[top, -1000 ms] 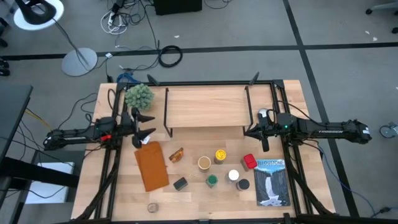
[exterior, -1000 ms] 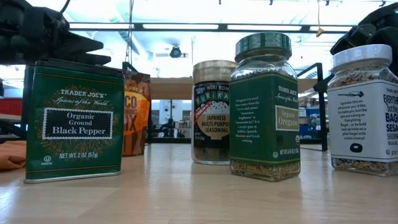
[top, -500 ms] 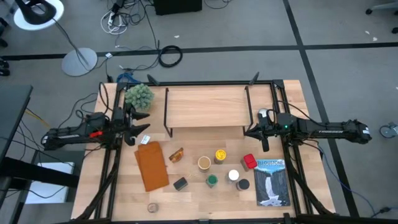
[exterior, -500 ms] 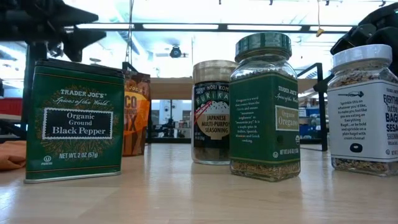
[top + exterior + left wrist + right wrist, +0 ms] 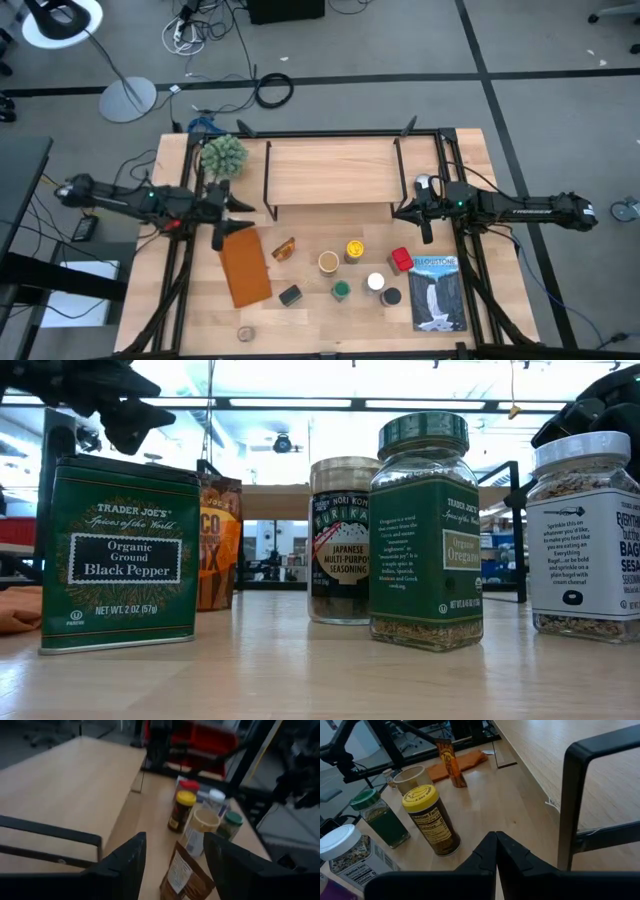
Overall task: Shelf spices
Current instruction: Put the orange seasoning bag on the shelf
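Several small spice jars and tins stand on the table's near half in front of the shelf (image 5: 330,172): a yellow-lidded jar (image 5: 354,250), a tan-lidded one (image 5: 328,262), a red one (image 5: 401,260), a white-lidded one (image 5: 375,282), a green-lidded one (image 5: 341,290), a dark tin (image 5: 290,295) and an orange pouch (image 5: 284,249). My left gripper (image 5: 225,207) hovers open beside the shelf's left legs, above the table. In its wrist view its gripper (image 5: 172,870) faces the pouch (image 5: 182,872). My right gripper (image 5: 405,212) is shut by the shelf's right legs, pointing past the yellow-lidded jar (image 5: 430,820).
An orange-brown cloth (image 5: 244,265) lies near my left gripper. A blue-and-white book (image 5: 437,292) lies at the near right. A green plant (image 5: 223,153) stands at the shelf's left end. A small tan jar (image 5: 245,332) sits at the near edge. The shelf top is bare wood.
My left gripper has risen, showing higher in the low view, and its arm has swung so that it now reaches in from farther back on the left. The jars and my right arm have kept still.
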